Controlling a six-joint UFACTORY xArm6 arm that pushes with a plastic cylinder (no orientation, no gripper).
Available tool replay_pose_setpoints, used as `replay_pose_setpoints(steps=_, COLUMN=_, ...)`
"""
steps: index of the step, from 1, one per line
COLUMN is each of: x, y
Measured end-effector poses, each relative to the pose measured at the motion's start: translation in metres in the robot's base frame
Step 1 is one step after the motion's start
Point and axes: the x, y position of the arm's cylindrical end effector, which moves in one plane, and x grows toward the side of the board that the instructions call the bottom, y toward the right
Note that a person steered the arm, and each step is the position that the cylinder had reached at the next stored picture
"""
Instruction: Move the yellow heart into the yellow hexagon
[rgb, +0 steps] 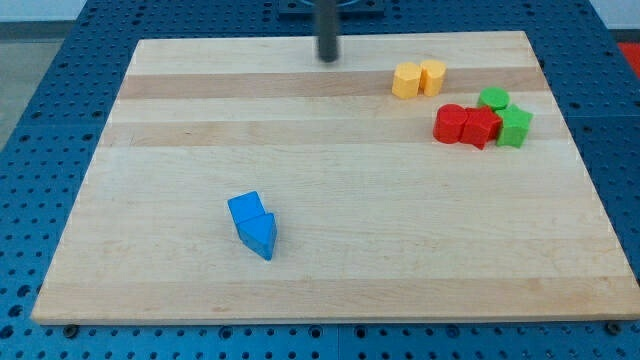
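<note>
Nearest the view's bottom sit two blue blocks (254, 224), touching each other, well apart from my tip (328, 57) and down to its left in the view. No jaws exist on this rig, so nothing is released or clenched; my tip is a bare rod end moving near the board's (200, 290) top edge, touching no block.

To the view's right of my tip, near but apart, lie the yellow heart (434, 76) and the yellow hexagon (406, 81), pressed side by side; which is which I judge from outline only, and it is hard to be sure. They look joined already, so the task seems all but done.

Further right and lower cluster two red blocks (466, 126) and two green blocks (506, 117).

The heart probably slides lightly and stiffly, and may spin if struck off-centre; I would push squarely on its far flank, away from the hexagon.
</note>
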Motion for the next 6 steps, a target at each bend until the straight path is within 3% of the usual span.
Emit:
replay_pose_setpoints(steps=1, x=-0.016, y=0.122)
replay_pose_setpoints(steps=2, x=-0.001, y=0.207)
replay_pose_setpoints(steps=4, x=0.059, y=0.160)
replay_pose_setpoints(steps=6, x=0.076, y=0.125)
